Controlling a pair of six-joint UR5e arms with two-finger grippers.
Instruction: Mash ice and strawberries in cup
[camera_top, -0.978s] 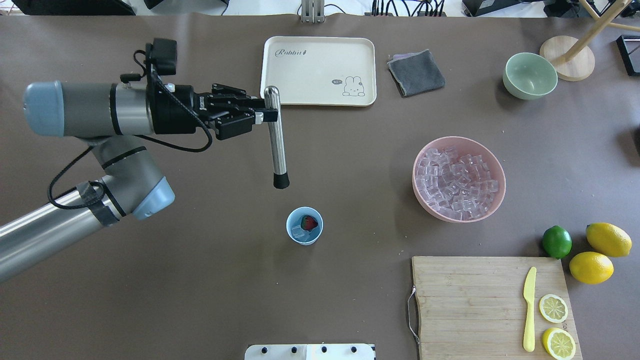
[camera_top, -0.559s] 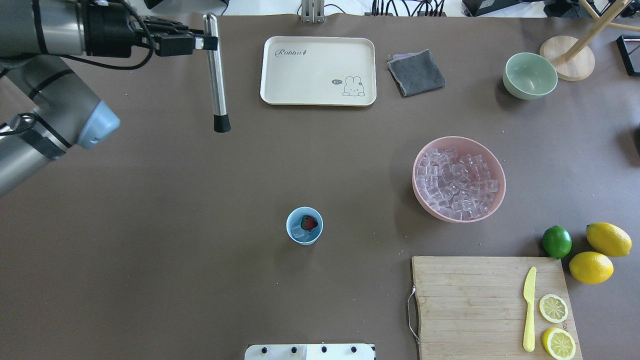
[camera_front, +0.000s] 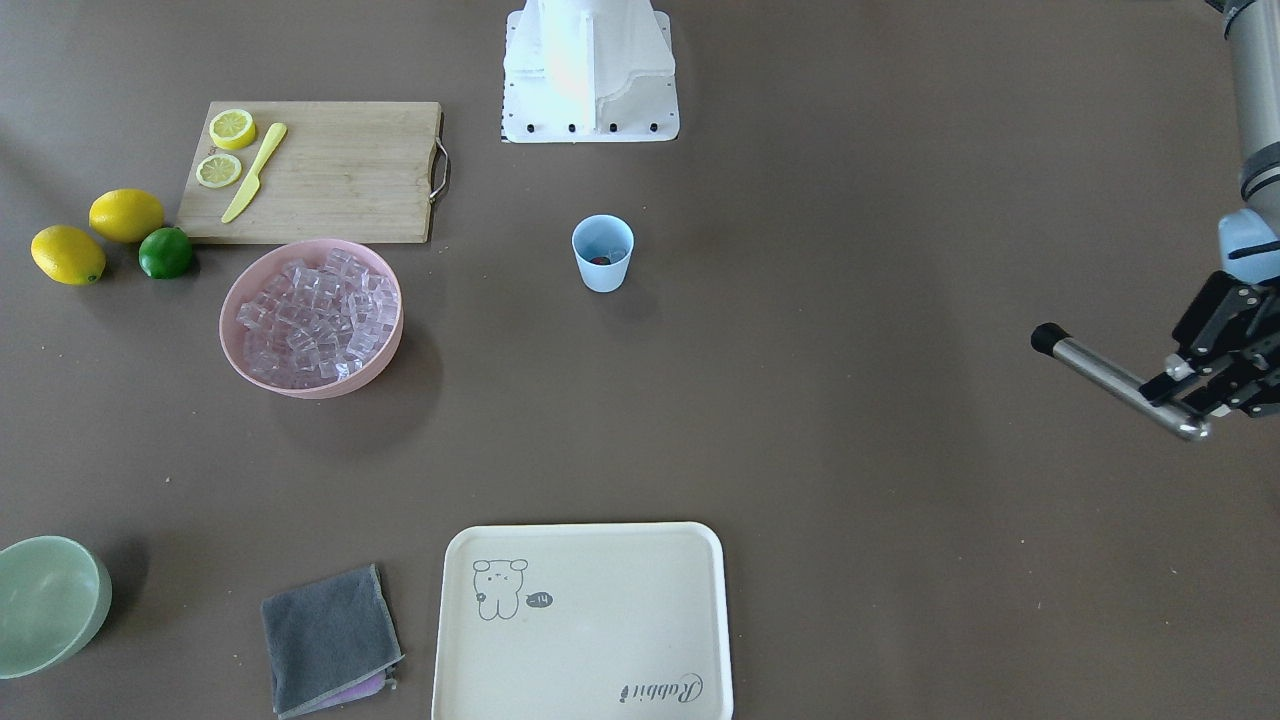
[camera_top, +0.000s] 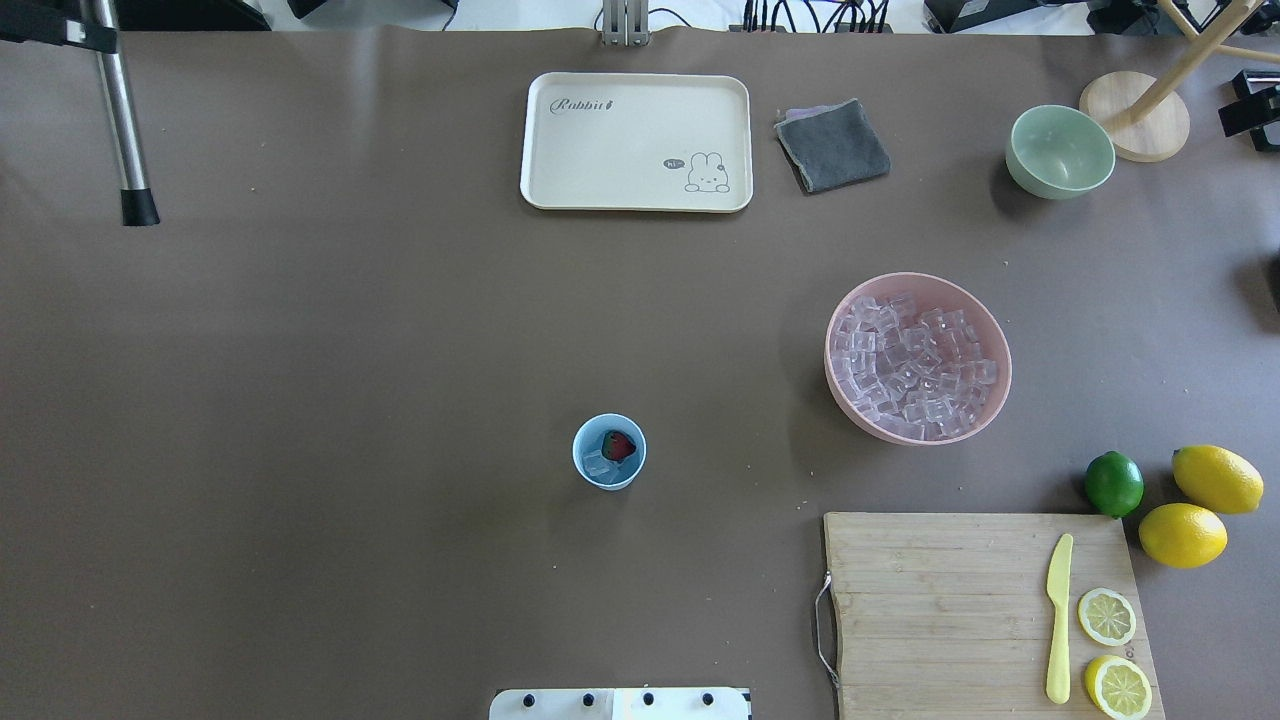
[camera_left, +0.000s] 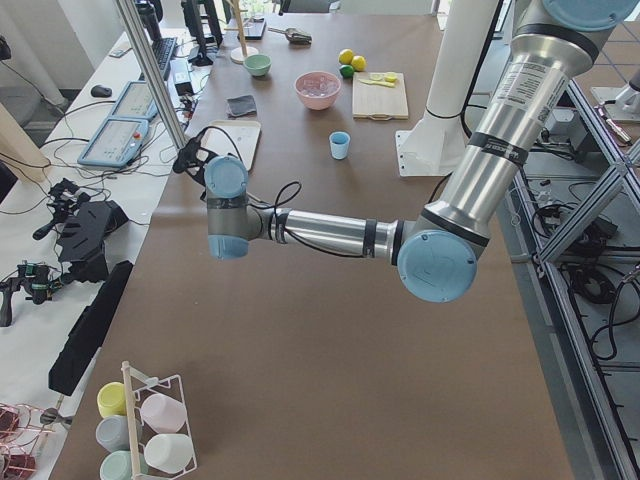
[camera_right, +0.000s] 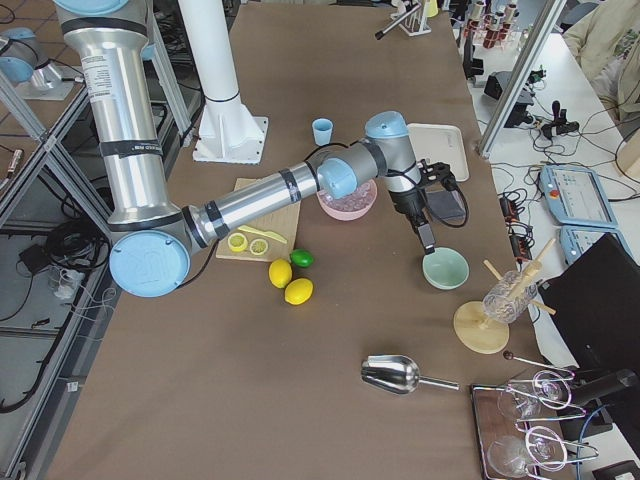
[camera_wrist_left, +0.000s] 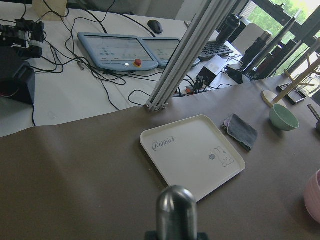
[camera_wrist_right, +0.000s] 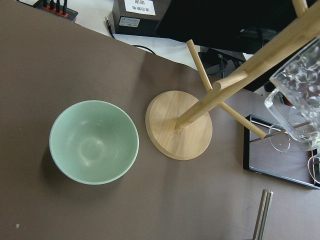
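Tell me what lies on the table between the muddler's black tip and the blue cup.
Nothing: in the overhead view, only bare brown table stretches from the muddler to the cup. The front-facing view agrees.

Overhead and front-facing views oppose, sharing the cup (camera_front: 603, 274).

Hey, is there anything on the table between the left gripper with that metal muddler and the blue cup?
Nothing visible. Only bare table lies between the left gripper, shut on the muddler, and the cup. The tray sits off to the side of that path.
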